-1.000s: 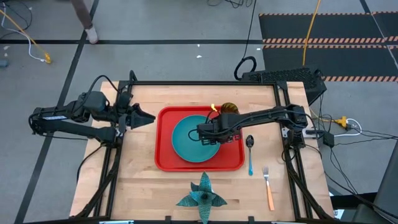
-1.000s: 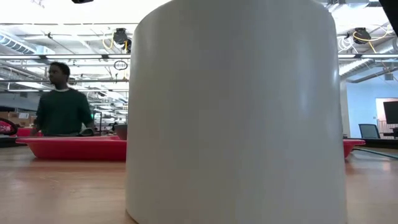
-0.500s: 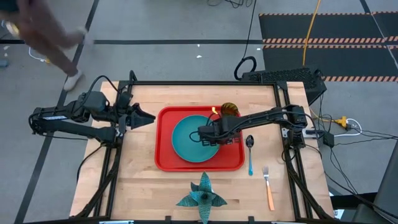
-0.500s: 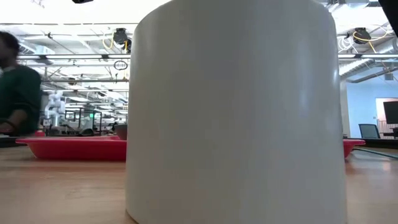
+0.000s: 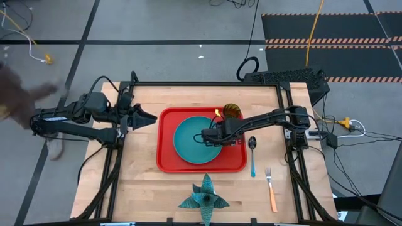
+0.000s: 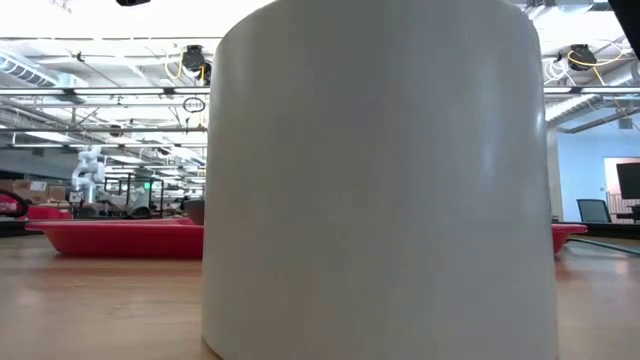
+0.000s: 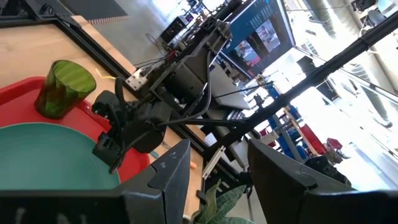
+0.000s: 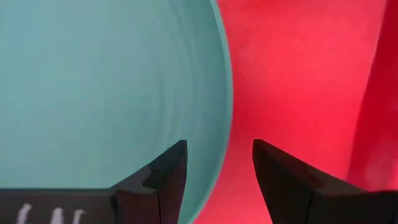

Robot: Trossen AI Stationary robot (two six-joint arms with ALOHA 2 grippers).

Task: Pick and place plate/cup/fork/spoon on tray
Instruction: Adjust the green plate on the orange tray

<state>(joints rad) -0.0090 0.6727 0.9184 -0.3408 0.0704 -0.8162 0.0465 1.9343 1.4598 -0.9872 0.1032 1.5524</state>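
Note:
The teal plate [image 5: 196, 139] lies flat inside the red tray [image 5: 168, 160]. The olive-green cup [image 5: 231, 111] stands upright in the tray's far right corner and also shows in the left wrist view [image 7: 62, 87]. My right gripper [image 5: 205, 136] is open and low over the plate's right part. In the right wrist view [image 8: 217, 146] its fingers stand on either side of the plate's rim [image 8: 225, 93], and I see no touch. The spoon [image 5: 252, 156] and the fork [image 5: 271, 189] lie on the table right of the tray. My left gripper [image 5: 151, 118] is open and waits left of the tray.
A teal star-shaped spiky object [image 5: 204, 198] lies at the table's near edge, in front of the tray. A large white cylinder [image 6: 380, 180] fills most of the low view, with the tray's rim [image 6: 120, 238] showing behind it. Bare wood lies left of the tray.
My right gripper has come down a little over the plate. The plate has stayed flat in the tray. A person beyond the table has walked out of the low view to the left.

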